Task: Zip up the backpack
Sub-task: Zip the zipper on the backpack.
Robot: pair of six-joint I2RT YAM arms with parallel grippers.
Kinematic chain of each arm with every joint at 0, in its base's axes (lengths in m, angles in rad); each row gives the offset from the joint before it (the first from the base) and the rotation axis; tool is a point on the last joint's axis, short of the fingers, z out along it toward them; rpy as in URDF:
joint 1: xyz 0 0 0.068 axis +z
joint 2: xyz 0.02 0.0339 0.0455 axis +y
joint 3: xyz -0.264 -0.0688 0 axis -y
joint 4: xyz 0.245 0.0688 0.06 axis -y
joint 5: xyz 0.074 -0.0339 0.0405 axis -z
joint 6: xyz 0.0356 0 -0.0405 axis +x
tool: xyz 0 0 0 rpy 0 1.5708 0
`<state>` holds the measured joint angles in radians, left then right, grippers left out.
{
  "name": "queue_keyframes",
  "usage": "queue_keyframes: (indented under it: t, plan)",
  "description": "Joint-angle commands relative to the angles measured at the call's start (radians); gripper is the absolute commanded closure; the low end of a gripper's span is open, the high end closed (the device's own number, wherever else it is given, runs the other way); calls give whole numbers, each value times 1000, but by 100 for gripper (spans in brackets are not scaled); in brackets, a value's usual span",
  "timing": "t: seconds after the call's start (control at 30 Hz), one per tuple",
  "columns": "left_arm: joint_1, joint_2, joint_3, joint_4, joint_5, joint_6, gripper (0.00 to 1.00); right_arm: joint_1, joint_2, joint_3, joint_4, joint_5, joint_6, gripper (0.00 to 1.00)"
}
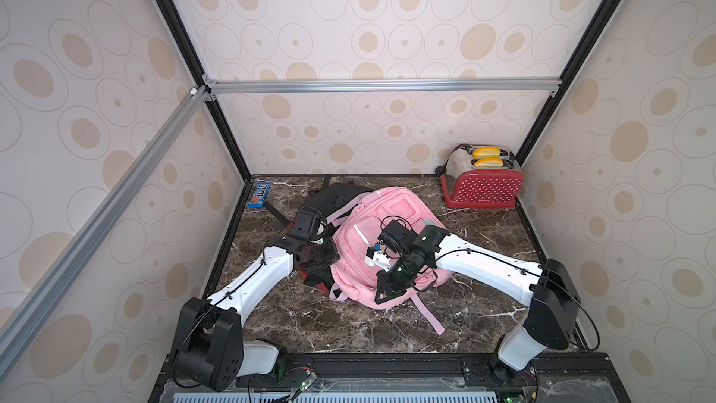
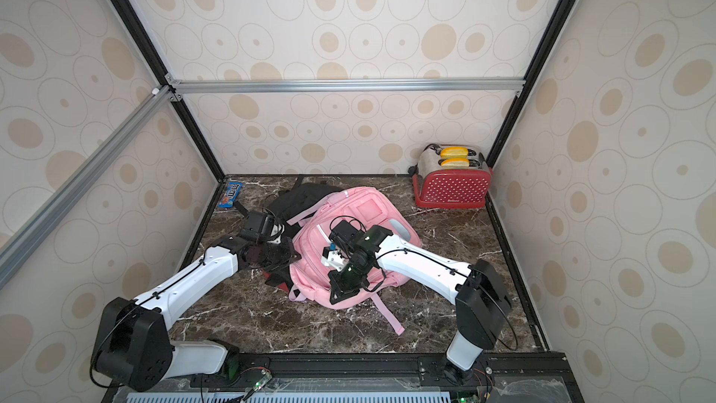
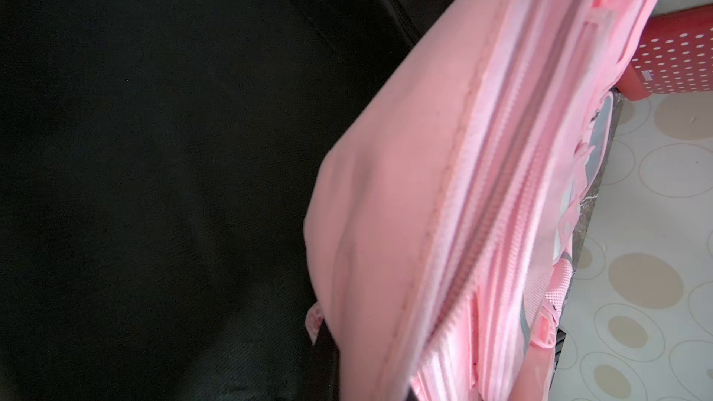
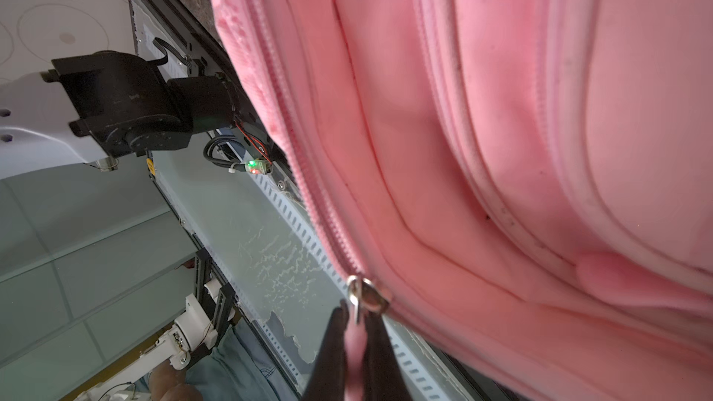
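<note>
Since cloth sags, backpack [image 1: 391, 211]: to be tautened
zipper pull [image 4: 355, 345]: pinched by right gripper [image 4: 359, 314]
left gripper [image 1: 332, 257]: clenched, hold unclear

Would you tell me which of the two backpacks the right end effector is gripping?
The pink backpack: the right end effector is shut on its zipper pull. The black backpack lies to the left of it.
</note>
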<state>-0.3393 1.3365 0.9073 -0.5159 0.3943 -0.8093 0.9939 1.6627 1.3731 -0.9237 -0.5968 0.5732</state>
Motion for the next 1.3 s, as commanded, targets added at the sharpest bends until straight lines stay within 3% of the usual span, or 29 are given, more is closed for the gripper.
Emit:
queue_keyframes:
  t: [0.0,1.27]
  plan:
    - [-21,-16,29,89,43,-33,100,16,17,88,14,-63,-10,100]
    - [-55,-66,2,120,49,-53,100,5,272,447,-67,-90,-87,100]
